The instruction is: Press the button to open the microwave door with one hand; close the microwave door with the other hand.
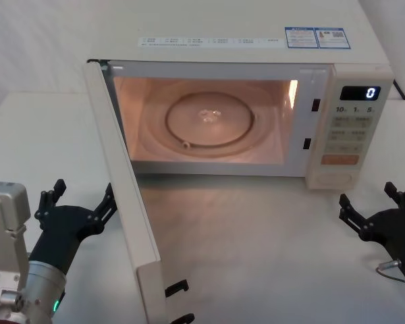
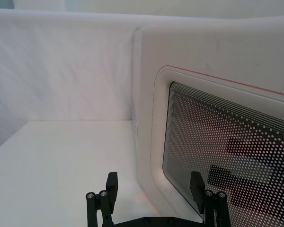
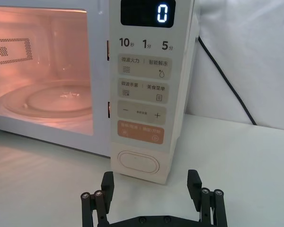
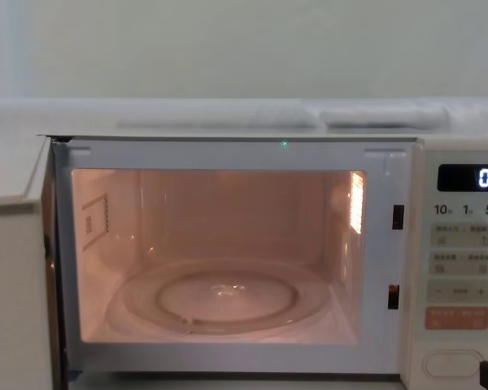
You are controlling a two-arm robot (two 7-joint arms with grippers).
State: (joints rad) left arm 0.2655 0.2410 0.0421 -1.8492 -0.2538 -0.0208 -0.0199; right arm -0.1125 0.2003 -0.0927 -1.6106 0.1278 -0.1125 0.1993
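Observation:
The microwave door (image 1: 125,196) stands wide open, swung out toward me on its left hinge, and the lit cavity with its glass turntable (image 1: 209,121) is exposed. My left gripper (image 1: 81,196) is open just left of the door's outer face; in the left wrist view its fingers (image 2: 112,183) sit close to the dotted window of the door (image 2: 203,52). Low on the control panel sits the cream pill-shaped button (image 3: 138,163) (image 1: 339,179). Open and a short way in front of the button, my right gripper (image 3: 150,179) (image 1: 368,197) does not touch it.
The display (image 3: 148,13) reads 0. An orange key (image 3: 140,132) sits just above the button. Two black latch hooks (image 1: 177,289) stick out from the door's free edge near me. A black cable (image 3: 227,80) runs down the wall right of the microwave.

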